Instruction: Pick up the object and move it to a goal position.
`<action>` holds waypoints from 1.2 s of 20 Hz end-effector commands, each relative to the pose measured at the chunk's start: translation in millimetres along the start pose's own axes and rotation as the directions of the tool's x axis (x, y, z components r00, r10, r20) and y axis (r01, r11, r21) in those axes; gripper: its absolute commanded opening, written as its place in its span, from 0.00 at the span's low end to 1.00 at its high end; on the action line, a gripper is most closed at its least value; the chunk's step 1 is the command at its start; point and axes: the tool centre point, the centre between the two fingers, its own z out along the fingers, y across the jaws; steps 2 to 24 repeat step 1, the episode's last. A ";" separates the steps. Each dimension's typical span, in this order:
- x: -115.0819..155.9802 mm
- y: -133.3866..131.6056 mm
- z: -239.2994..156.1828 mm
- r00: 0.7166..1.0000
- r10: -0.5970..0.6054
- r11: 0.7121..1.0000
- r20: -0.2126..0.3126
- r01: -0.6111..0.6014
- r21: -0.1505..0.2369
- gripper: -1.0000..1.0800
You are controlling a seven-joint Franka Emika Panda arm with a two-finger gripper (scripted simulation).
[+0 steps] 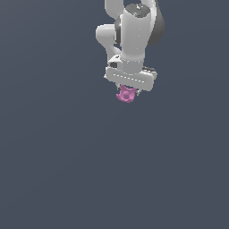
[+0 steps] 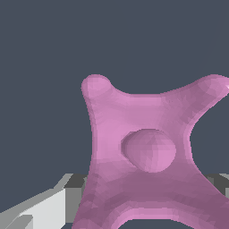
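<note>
Across the whole exterior view, a plain dark grey-blue tabletop (image 1: 53,170) fills the background, with no goal marker visible on it. Near the top of that view, the white and grey Franka arm (image 1: 134,36) points downward, ending in a wide white pincer (image 1: 129,91). Between the short fingers sits the small pink squarish block with pinched-in sides (image 1: 126,95), narrower than the pincer body. The wrist view shows the block (image 2: 143,152) close up, with a round knob on its face and light grey finger parts (image 2: 44,210) at its lower corners. The pincer appears narrowed onto the block, holding it; whether the block is clear of the tabletop cannot be told.

Judgement: the step in hand is transport. Keep the grip force constant, move smoothly, and avoid sudden wrist rotation, since the pinched sides offer limited contact area. Confirm the goal position before lowering.
</note>
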 end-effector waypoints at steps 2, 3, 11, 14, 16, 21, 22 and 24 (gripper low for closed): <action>-1.3 0.2 -1.7 1.000 0.000 1.000 0.001 0.000 0.000 0.00; -1.3 0.2 -1.7 1.000 0.000 1.000 0.001 0.000 0.000 0.00; -1.3 0.2 -1.7 1.000 0.000 1.000 0.001 0.000 0.000 0.00; -1.3 0.2 -1.7 1.000 0.000 1.000 0.001 0.000 0.000 0.00; -1.3 0.2 -1.7 1.000 0.000 1.000 0.001 0.000 0.000 0.00; -1.3 0.2 -1.7 1.000 0.000 1.000 0.001 0.000 0.000 0.00; -1.3 0.2 -1.7 1.000 0.000 1.000 0.001 0.000 0.000 0.00; -1.3 0.2 -1.7 1.000 0.000 1.000 0.001 0.000 0.000 0.00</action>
